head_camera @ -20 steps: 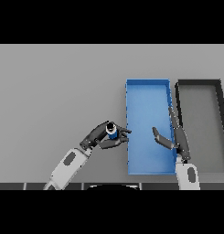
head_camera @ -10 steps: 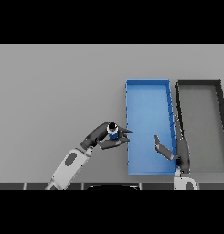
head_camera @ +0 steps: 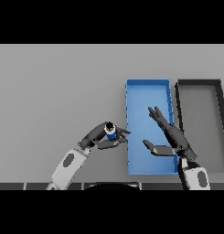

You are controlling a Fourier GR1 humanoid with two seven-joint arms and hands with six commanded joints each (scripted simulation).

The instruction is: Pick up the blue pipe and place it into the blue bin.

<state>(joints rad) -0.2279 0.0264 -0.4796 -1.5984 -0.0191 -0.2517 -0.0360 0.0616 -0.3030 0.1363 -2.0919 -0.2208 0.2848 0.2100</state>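
Since a second earlier, my right hand point(head_camera: 173, 137) had swung its fingers to the left and spread out over the right half of the blue bin point(head_camera: 147, 84), its fingers now straight and fanned toward the upper left, thumb stretched out to the left, holding nothing. Meanwhile my left hand point(head_camera: 100, 139) had barely shifted: it stayed just left of the bin's left wall, fingers and thumb curled around the blue pipe point(head_camera: 110, 132). That pipe stood roughly upright in my grasp, its dark open end facing up, its blue body showing between my fingers. It sat over the grey counter point(head_camera: 54, 91), outside the bin, with my fingertips reaching right up to the bin's left rim. Whether the pipe's lower end touched the counter I could not tell, since my fingers hid it. Inside, the blue bin showed only its flat blue floor beneath my right hand. Just beside the bin on its right, the dark bin point(head_camera: 200, 83) lay parallel, its grey floor bare, with my right forearm coming up along the narrow gap between the two.
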